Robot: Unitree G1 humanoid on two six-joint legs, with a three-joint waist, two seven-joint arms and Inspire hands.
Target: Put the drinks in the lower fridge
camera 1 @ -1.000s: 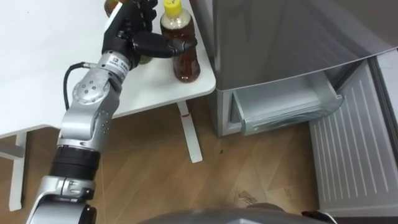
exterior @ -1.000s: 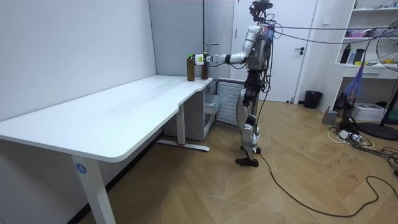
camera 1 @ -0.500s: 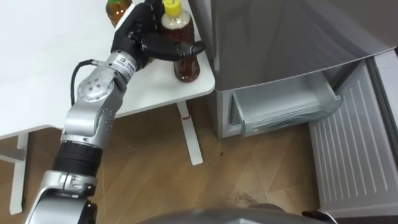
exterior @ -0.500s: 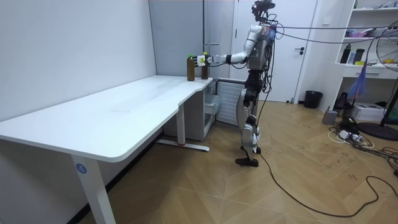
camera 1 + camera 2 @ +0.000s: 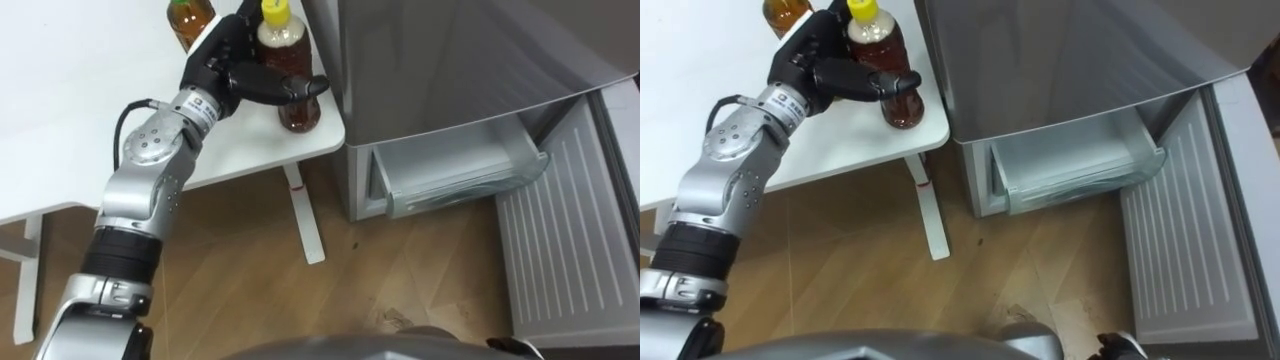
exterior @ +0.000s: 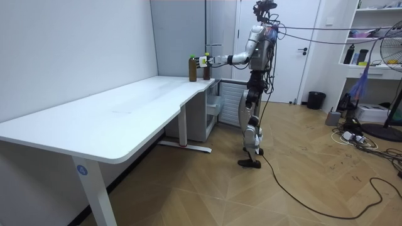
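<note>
A brown drink bottle (image 5: 299, 108) with a yellow cap stands at the near right corner of the white desk (image 5: 70, 110), close to the grey fridge (image 5: 450, 60). My left hand (image 5: 232, 66) is open around it, the thumb across its front and the fingers behind. A second brown bottle (image 5: 190, 15) stands just behind and to the left of the hand. In the room view I stand at the desk's far end with the left arm stretched out to the two bottles (image 6: 198, 67). The fridge's lower door (image 5: 570, 230) hangs open, showing a clear drawer (image 5: 455, 172).
The desk's white leg and foot (image 5: 305, 215) stand on the wood floor between the desk and the fridge. In the room view a shelf, a fan and cables (image 6: 361, 135) lie behind me at the right.
My left hand has slid a little to the right and is still open round the yellow-capped bottle. The bottle still stands on the desk.
</note>
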